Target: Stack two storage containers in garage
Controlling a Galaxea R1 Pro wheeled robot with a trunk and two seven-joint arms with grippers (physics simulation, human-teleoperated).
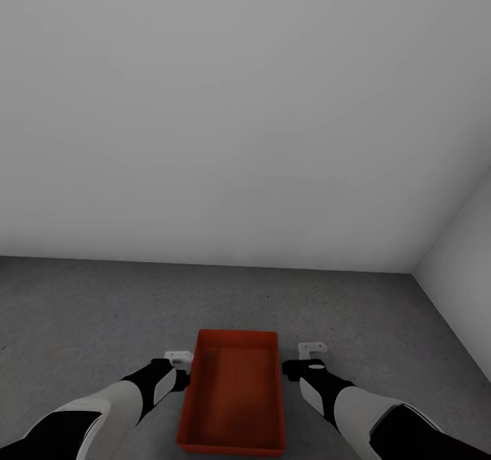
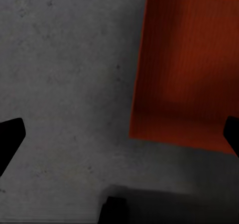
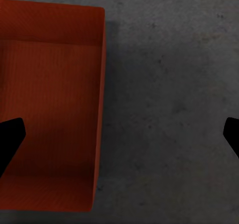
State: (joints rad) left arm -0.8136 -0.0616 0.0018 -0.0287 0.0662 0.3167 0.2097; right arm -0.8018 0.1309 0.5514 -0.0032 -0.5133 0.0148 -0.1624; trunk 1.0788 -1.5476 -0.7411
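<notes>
1. Head view: one red-orange storage container (image 1: 235, 395) sat on the dark grey concrete floor (image 1: 82, 323) of the garage, between the two arms and short of the white-grey wall (image 1: 245, 105). The left gripper (image 1: 179, 359) was just beside the bin's left wall and the right gripper (image 1: 312, 349) near its right wall, a little further off. Neither held anything. Its tapered walls looked plain and its inside empty. The risk, as I judged it, was that either arm could knock the bin sideways on pulling away, leaving it skewed for stacking the second bin.

2. Left wrist view: the container's outer wall (image 2: 189, 69) and its corner lay over the mottled floor (image 2: 64, 74). The dark fingertips (image 2: 10, 137) stood at the picture's two edges, spread wide with nothing between them, so the pincer was open. One tip hung near the bin, and a careless swing could catch the rim.

3. Right wrist view: the open top and inside of the bin (image 3: 50, 104) were seen from above, with bare floor (image 3: 169, 99) beside it. The fingertips (image 3: 10, 134) were again wide apart and empty, so it was open.
</notes>
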